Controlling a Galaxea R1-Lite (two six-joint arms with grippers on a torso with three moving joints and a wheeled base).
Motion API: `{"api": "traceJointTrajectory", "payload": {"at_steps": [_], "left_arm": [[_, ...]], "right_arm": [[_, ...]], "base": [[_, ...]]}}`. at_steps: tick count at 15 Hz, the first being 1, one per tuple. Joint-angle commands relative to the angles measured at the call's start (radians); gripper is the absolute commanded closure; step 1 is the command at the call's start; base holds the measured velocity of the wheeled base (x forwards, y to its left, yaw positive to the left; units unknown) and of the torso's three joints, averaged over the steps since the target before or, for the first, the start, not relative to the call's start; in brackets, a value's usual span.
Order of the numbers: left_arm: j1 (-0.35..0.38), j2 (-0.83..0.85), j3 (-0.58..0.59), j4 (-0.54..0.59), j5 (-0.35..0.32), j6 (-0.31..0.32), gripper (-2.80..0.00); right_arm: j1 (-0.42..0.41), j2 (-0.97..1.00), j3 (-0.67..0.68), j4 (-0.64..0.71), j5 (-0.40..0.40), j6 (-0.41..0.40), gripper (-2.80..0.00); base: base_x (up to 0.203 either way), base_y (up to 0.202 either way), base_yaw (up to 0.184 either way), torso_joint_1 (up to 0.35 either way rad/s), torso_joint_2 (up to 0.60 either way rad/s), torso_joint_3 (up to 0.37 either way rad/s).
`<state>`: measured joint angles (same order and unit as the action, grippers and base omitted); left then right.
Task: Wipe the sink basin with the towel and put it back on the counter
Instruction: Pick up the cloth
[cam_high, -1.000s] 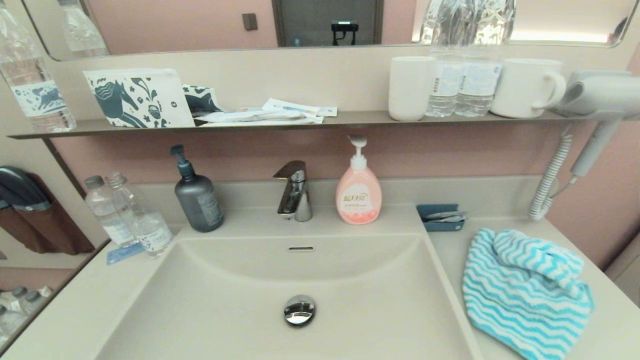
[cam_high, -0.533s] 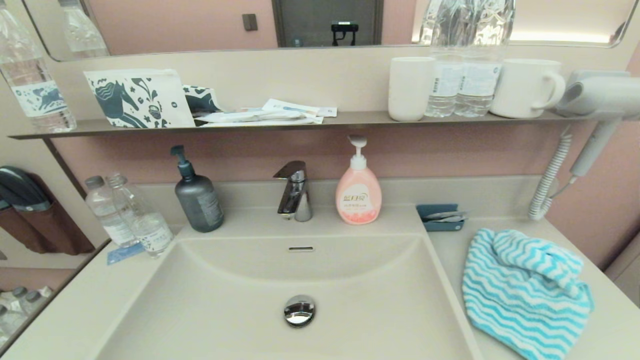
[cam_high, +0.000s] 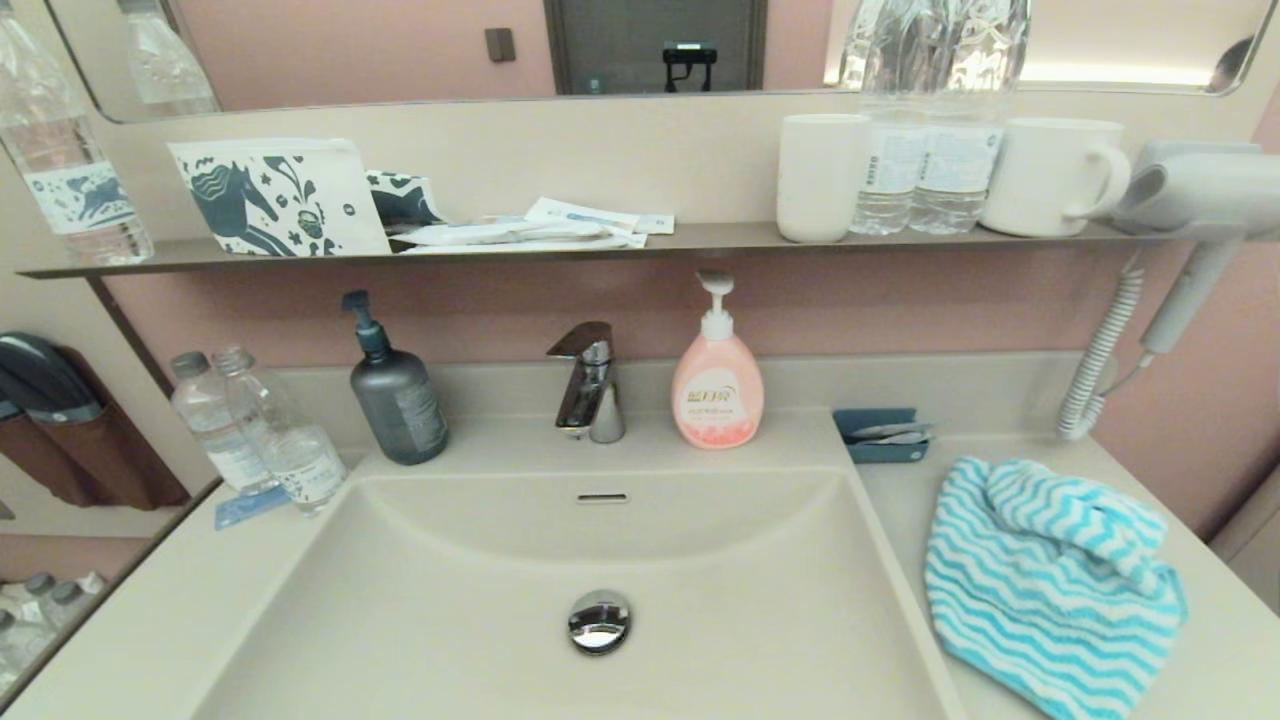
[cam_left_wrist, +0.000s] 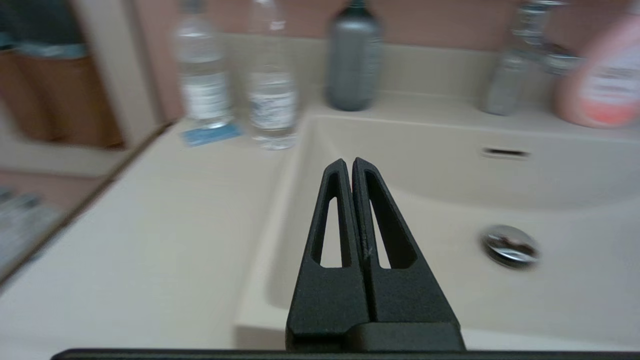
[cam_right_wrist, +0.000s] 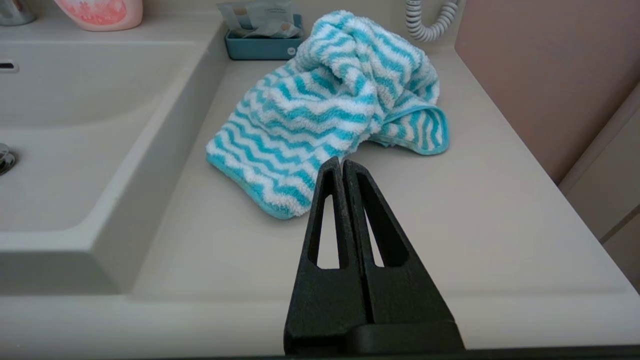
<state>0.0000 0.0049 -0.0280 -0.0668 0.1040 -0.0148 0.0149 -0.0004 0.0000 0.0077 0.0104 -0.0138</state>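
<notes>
The turquoise and white striped towel (cam_high: 1050, 580) lies bunched on the beige counter (cam_high: 900, 500) to the right of the sink basin (cam_high: 480, 610). The basin holds only its chrome drain plug (cam_high: 599, 621). Neither arm shows in the head view. In the right wrist view my right gripper (cam_right_wrist: 342, 163) is shut and empty, held in front of the counter's front edge, short of the towel (cam_right_wrist: 330, 105). In the left wrist view my left gripper (cam_left_wrist: 348, 163) is shut and empty, before the basin's front left corner (cam_left_wrist: 280, 200).
Behind the basin stand a grey pump bottle (cam_high: 395, 395), the chrome tap (cam_high: 588, 385) and a pink soap bottle (cam_high: 716, 385). Two water bottles (cam_high: 255, 435) stand at the left, a blue tray (cam_high: 882, 435) behind the towel. A hair dryer (cam_high: 1190, 200) hangs on the right wall.
</notes>
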Motion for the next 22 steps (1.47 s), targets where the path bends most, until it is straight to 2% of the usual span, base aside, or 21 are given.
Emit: {"api": "traceJointTrajectory", "payload": {"at_steps": [1, 3, 6, 22], "left_arm": [[0.000, -0.005, 0.017, -0.001, -0.023, 0.002, 0.00], [0.001, -0.005, 0.026, 0.012, -0.056, 0.027, 0.00], [0.000, -0.005, 0.024, 0.078, -0.064, 0.040, 0.00], [0.000, -0.005, 0.023, 0.078, -0.070, 0.030, 0.00]], "right_arm": [[0.000, 0.000, 0.000, 0.000, 0.000, 0.000, 0.00], [0.000, 0.000, 0.000, 0.000, 0.000, 0.000, 0.00], [0.000, 0.000, 0.000, 0.000, 0.000, 0.000, 0.00], [0.000, 0.000, 0.000, 0.000, 0.000, -0.002, 0.00]], "base": [[0.000, 0.000, 0.000, 0.000, 0.00, 0.000], [0.000, 0.000, 0.000, 0.000, 0.00, 0.000], [0.000, 0.000, 0.000, 0.000, 0.00, 0.000], [0.000, 0.000, 0.000, 0.000, 0.00, 0.000]]}}
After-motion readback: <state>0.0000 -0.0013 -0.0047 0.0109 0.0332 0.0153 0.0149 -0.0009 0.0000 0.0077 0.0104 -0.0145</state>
